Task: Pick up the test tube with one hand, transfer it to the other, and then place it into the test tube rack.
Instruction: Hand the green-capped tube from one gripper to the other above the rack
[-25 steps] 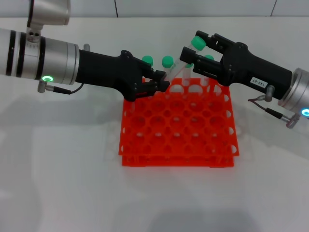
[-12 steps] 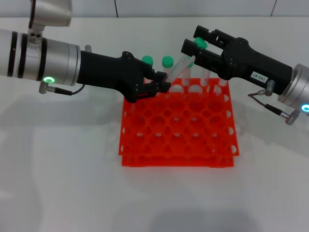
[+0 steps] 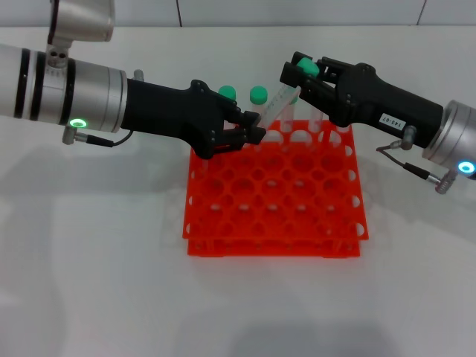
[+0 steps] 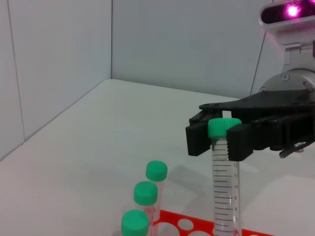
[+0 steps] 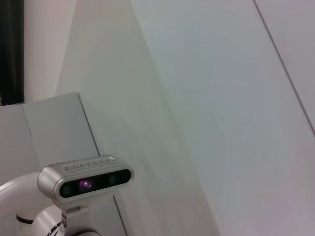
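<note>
right black two-fingered gripper [image 3: 297,74]: fingers closing around the green cap of the slim clear plastic test tube [image 3: 274,105] | left black two-fingered gripper [image 3: 251,128]: fingers pinch the tube's lower end | tube: slanted in the air above the back row of the square orange-red plastic test tube rack [image 3: 275,193] | other green-capped tubes [image 4: 146,194]: standing in the rack's back row | rack: on white table [image 3: 97,260]

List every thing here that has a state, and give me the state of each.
Slim clear test tube with green cap: tilted, gripped at the lower end.
Black right gripper: closing around the cap.
Black left gripper: shut on the lower end.
Orange-red plastic tube rack: flat on the table, most holes empty.
</note>
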`<control>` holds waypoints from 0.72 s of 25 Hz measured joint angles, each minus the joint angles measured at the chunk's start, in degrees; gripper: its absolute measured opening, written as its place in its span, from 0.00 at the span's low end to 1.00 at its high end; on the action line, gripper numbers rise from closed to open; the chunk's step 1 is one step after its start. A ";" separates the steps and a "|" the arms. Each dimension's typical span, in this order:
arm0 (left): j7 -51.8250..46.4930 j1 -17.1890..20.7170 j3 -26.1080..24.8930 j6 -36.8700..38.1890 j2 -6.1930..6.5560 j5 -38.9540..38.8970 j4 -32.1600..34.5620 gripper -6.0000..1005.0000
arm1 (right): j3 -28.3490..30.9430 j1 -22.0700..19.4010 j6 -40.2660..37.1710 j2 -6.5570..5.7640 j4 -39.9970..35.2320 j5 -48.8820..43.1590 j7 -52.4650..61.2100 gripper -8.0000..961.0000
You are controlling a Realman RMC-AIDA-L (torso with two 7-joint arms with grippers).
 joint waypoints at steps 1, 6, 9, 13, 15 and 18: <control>0.02 -0.01 0.00 0.00 0.00 0.00 0.00 0.21 | 0.00 0.03 0.00 0.00 0.00 0.01 0.01 0.48; 0.04 -0.03 -0.02 -0.03 -0.01 -0.02 0.01 0.21 | 0.02 -0.13 0.01 0.00 -0.31 0.04 0.03 0.28; -0.70 -0.04 -0.02 -0.03 -0.01 -0.07 0.03 0.22 | 0.16 -0.25 0.02 0.00 -0.42 0.04 0.04 0.28; -4.80 0.17 -0.02 0.03 0.11 0.00 1.60 0.22 | 0.34 -0.29 0.01 0.00 -0.45 0.08 0.05 0.28; -6.98 0.49 -0.02 0.03 0.03 0.04 2.94 0.23 | 0.35 -0.35 0.01 0.00 -0.45 0.08 0.05 0.28; -11.50 1.14 -0.02 0.50 -0.13 0.85 6.28 0.29 | 0.35 -0.42 0.00 0.00 -0.42 0.08 -0.02 0.28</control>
